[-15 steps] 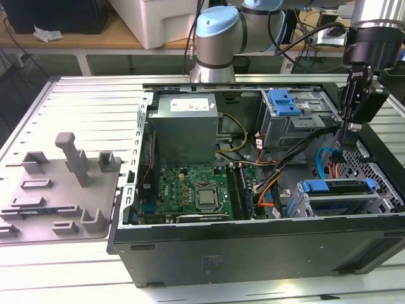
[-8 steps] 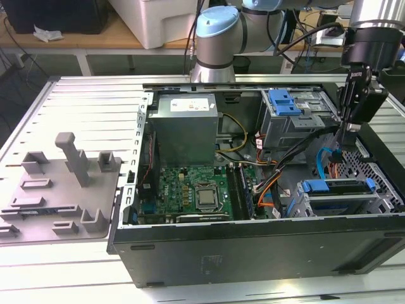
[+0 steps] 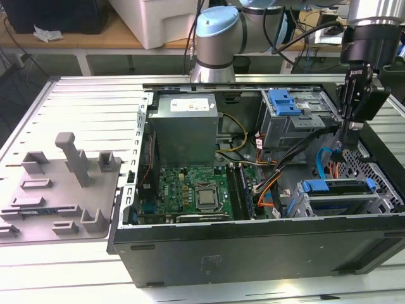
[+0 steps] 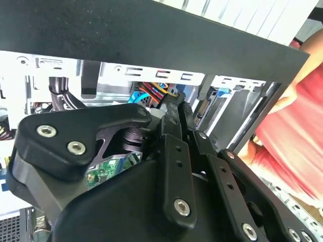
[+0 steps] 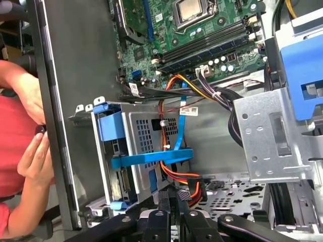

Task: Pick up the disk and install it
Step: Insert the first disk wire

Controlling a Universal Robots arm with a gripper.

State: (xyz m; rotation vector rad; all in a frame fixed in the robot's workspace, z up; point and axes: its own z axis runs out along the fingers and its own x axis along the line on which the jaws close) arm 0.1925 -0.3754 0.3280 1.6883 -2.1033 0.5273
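Hand (image 3: 345, 138) hangs over one disk (image 3: 335, 187) in one case (image 3: 253, 253).

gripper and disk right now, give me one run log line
gripper: shut on something, above disk | disk: sits in drive bay, blue carrier showing | hand: at case edge

Robotics lab from what I see: arm base (image 3: 217, 35) at a slotted aluminium table (image 3: 82, 101), opened PC case (image 3: 253, 253) on it, grey fixture tray (image 3: 69, 197) beside that. Wooden workbench (image 3: 95, 41) behind with a white bin (image 3: 164, 22) and loose cables (image 3: 273, 38). Person in red (image 5: 15, 131) close by the case.
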